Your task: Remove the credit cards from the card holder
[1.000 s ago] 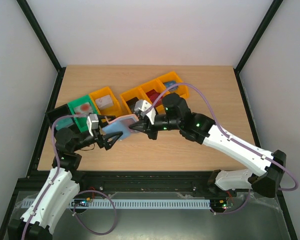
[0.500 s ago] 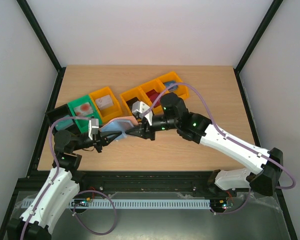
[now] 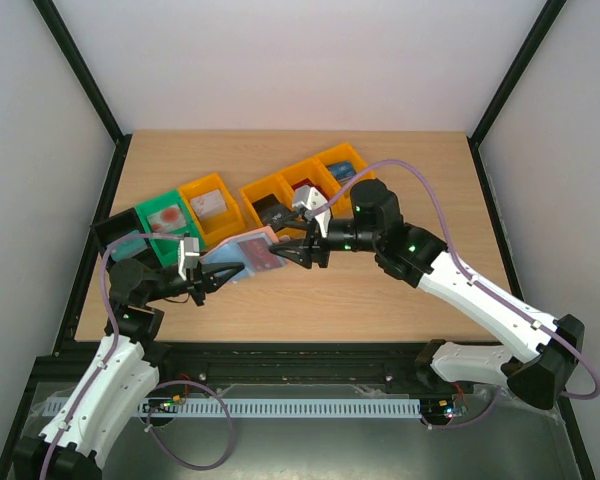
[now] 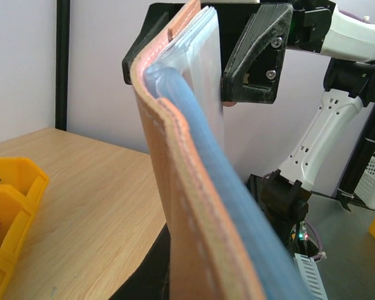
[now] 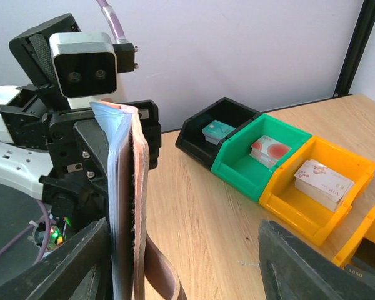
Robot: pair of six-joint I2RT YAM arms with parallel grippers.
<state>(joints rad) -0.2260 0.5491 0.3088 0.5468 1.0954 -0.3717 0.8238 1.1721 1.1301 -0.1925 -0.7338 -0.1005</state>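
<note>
**Holder pinned by your left, right free to go for a card**

Your left gripper (image 3: 216, 279) is clamped on one end of the card holder (image 3: 248, 255). It carries the holder clear of the table (image 3: 380, 290), on the near side of the row of bins (image 3: 260, 183), roughly opposite the gap in the middle of that row. The holder stands on edge, with tan leather on one face and blue lining with clear sleeves on the other.

Your right gripper (image 3: 290, 256) has its jaws wide apart, one on each side of the holder's free end. I can make out no contact there.

This looks like the extraction step: one arm braces, the other picks. From these edge-on wrist views you cannot tell how many cards sit in the sleeves.

For the next move, bring the right jaws onto a card's exposed edge only, not the leather flap. Close lightly and pull in line with the sleeve. Keep the left grip firm so the holder does not twist.
</note>
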